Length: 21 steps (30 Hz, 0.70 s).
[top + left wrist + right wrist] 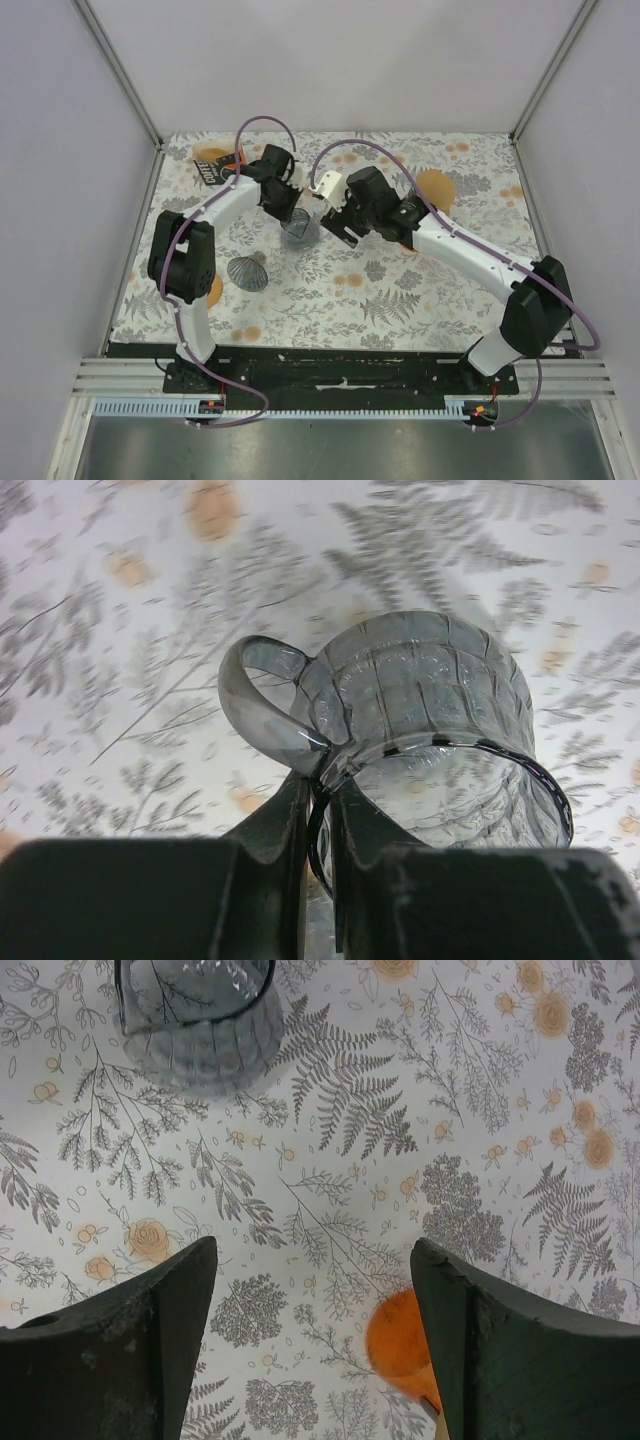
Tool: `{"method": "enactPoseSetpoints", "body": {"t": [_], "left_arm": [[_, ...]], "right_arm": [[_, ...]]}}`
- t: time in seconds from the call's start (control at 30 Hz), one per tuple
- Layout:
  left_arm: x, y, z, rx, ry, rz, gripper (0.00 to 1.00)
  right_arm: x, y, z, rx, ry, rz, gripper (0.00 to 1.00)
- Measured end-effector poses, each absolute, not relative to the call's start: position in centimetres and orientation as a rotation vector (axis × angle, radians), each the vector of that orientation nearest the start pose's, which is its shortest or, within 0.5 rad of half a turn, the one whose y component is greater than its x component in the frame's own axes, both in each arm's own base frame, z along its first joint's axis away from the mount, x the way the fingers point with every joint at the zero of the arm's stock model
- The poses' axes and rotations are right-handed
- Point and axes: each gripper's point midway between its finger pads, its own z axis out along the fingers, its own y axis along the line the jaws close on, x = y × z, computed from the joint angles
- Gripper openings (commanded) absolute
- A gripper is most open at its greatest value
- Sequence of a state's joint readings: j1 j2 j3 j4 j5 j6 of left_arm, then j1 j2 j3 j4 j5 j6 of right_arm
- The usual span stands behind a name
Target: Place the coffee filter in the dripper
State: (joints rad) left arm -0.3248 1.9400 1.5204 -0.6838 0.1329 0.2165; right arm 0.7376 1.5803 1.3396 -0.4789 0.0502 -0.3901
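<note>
The dripper is a grey ribbed glass cup with a loop handle, standing on the floral cloth at mid table. In the left wrist view the dripper takes up the middle and right of the frame. My left gripper is shut on its dark rim beside the handle; it also shows in the top view. The coffee filter, a dark wire-mesh cone, lies on its side in front and to the left of the dripper. My right gripper is open and empty above the cloth, just right of the dripper; it also shows in the top view.
A coffee bag stands at the back left corner. An orange round piece lies under my right gripper by its right finger. Orange discs lie at the back right and beside the left arm. Grey walls enclose the table.
</note>
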Motion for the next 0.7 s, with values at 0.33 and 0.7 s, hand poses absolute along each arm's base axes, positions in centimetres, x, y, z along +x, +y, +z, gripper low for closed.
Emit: {"method": "enactPoseSetpoints", "body": {"t": [0.33, 0.7], "left_arm": [[38.0, -20.3, 7.3, 1.026, 2.472, -0.268, 0.53], [36.6, -21.2, 13.8, 1.138, 2.357, -0.486, 0.74]], "right_arm": [[32.7, 25.8, 18.1, -1.173, 1.975, 0.097, 0.86], [32.1, 25.7, 20.2, -1.145, 1.932, 0.137, 0.86]]}}
